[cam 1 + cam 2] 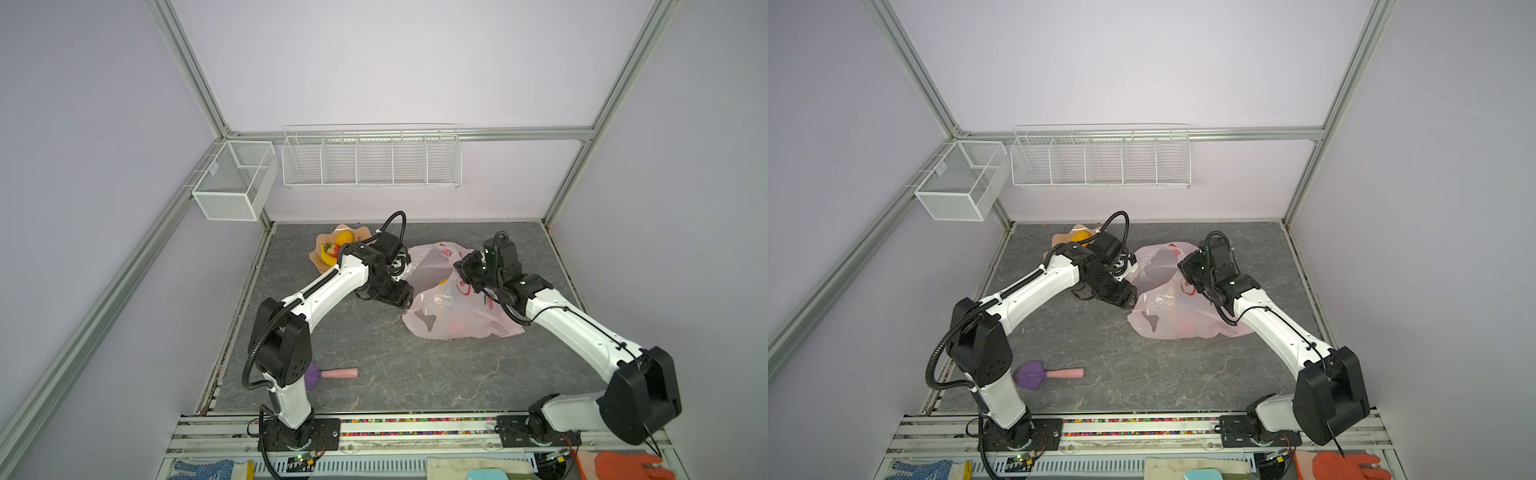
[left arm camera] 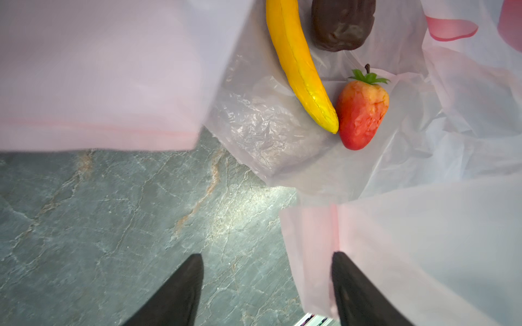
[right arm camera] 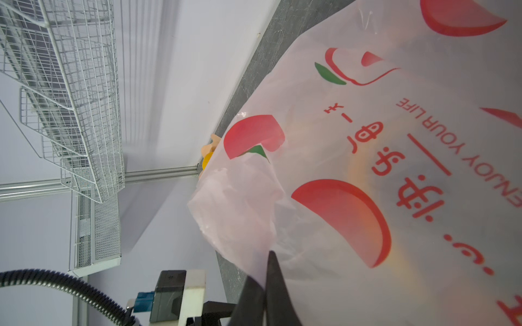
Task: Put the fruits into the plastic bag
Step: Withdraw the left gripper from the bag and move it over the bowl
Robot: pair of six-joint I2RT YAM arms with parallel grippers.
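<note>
Two end effectors: left (image 2: 267, 255) released, right (image 3: 267, 262) clenching bag (image 3: 353, 146) (banana (image 2: 299, 65) tip beside strawberry (image 2: 360, 113)).

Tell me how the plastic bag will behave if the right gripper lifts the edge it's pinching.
Probably floppy: the plastic bag is thin, crinkled film, so only the part pinched in the right gripper should rise. The banana and strawberry lying loose inside would likely slide or roll toward the lowest fold. The glossy film may slip.

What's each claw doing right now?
Left claw: open, holding nothing.
Right claw: closed, pinching the bag.
</note>
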